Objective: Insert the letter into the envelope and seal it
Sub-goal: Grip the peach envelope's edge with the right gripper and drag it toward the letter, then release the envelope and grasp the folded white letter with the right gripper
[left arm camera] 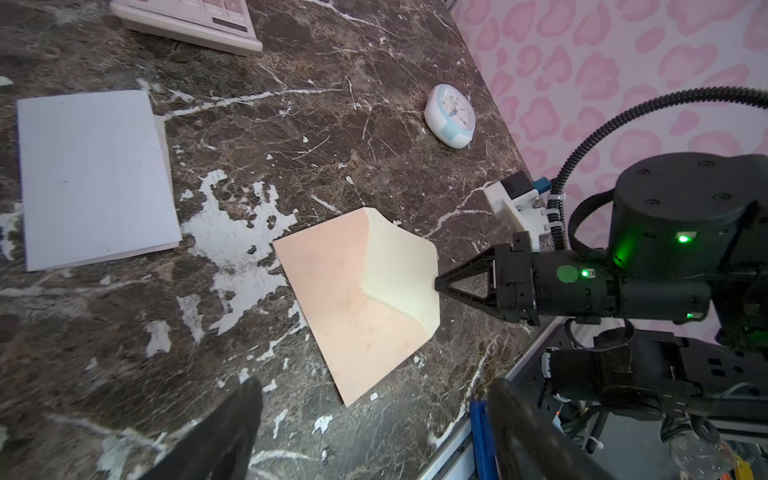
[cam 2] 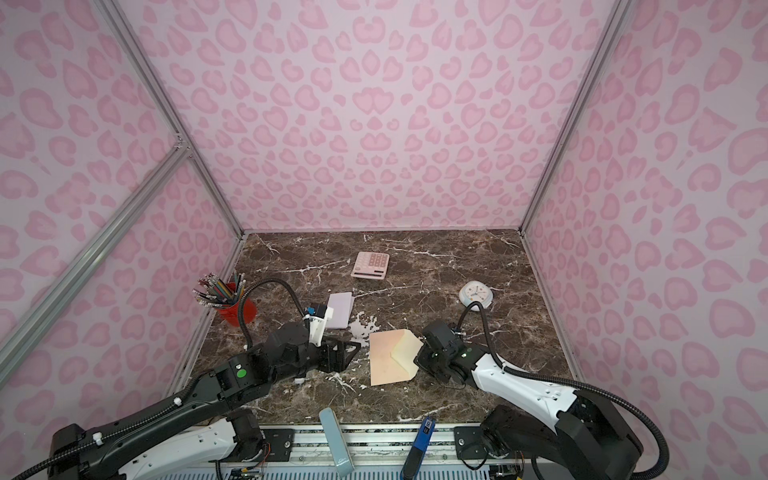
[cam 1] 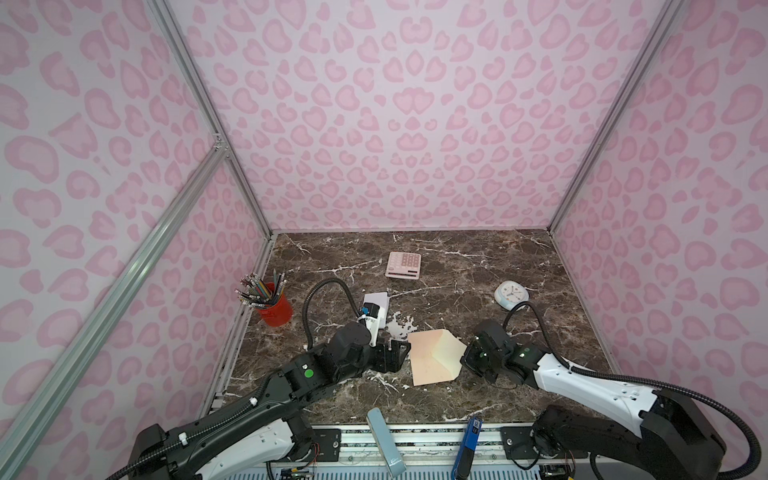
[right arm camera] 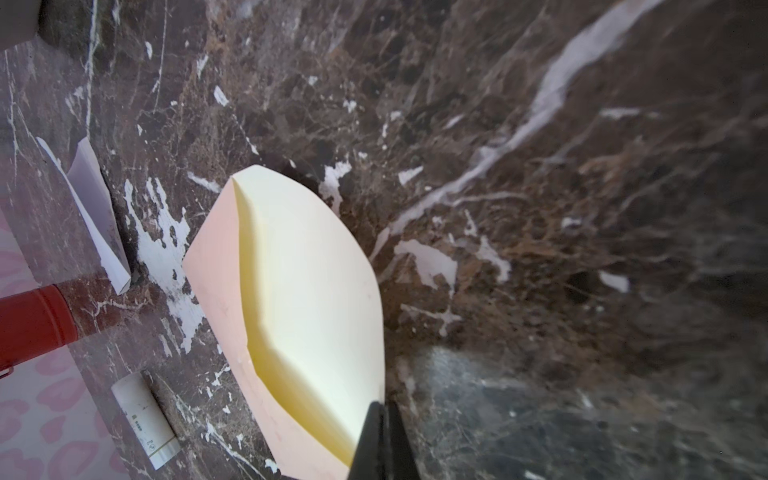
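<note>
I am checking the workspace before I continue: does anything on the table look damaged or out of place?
The table is scraped white in patches between the letter and the envelope. The flap stands up only because the right claw pinches its tip.

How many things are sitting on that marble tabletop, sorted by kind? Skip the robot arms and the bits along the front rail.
Papers: 2 (letter, envelope)
Calculator: 1
Clock: 1
Pencil cup: 1
White tube: 1
Total: 6
</note>
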